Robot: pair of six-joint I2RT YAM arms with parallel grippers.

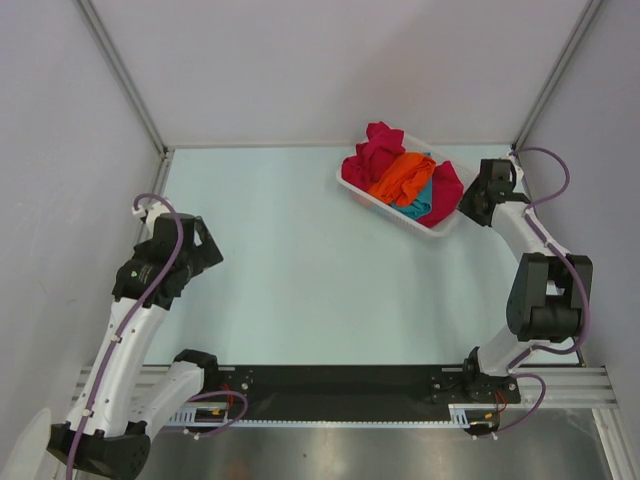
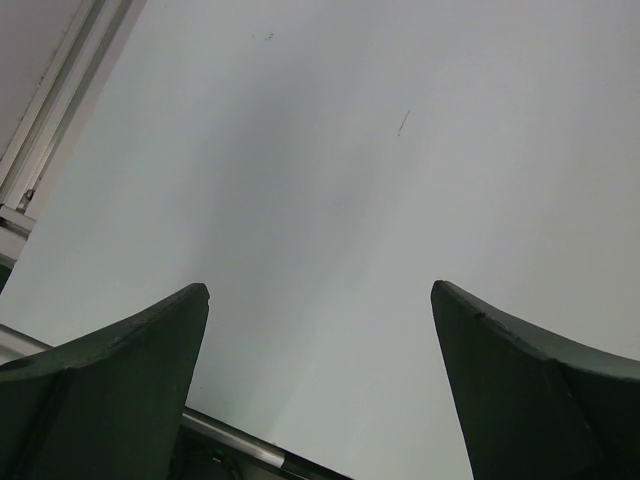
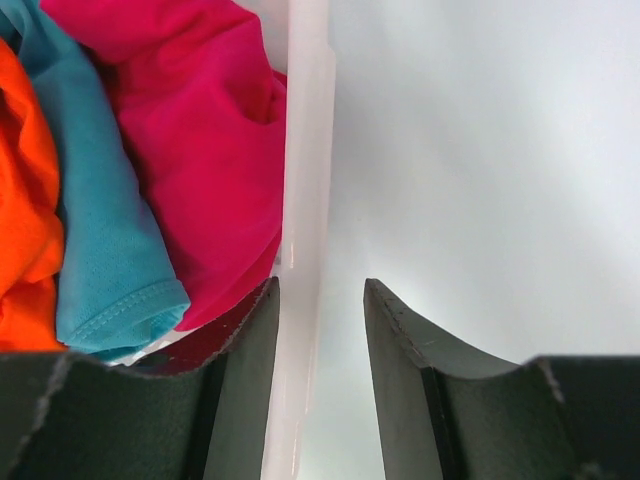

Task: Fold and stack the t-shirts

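The three t-shirts lie crumpled together in the white plastic basket point(image 1: 362, 192), which sits at about 1 o'clock on the pale table point(image 1: 300, 270). In the heap, the crimson t-shirt point(image 1: 378, 150) takes the 11 o'clock end and shows again at the 4 o'clock end. The orange t-shirt point(image 1: 400, 178) lies across the middle, and the teal t-shirt point(image 1: 422, 203) peeks out beneath it toward 5 o'clock. The right gripper point(image 3: 320, 285) is at the basket's 3 o'clock end, its jaws partly parted and astride the end wall. One finger is inside beside the crimson cloth, the other outside with a gap to the wall, so they clamp nothing. The left gripper point(image 2: 320, 290) hovers over bare table at 9 o'clock, jaws spread wide, holding nothing
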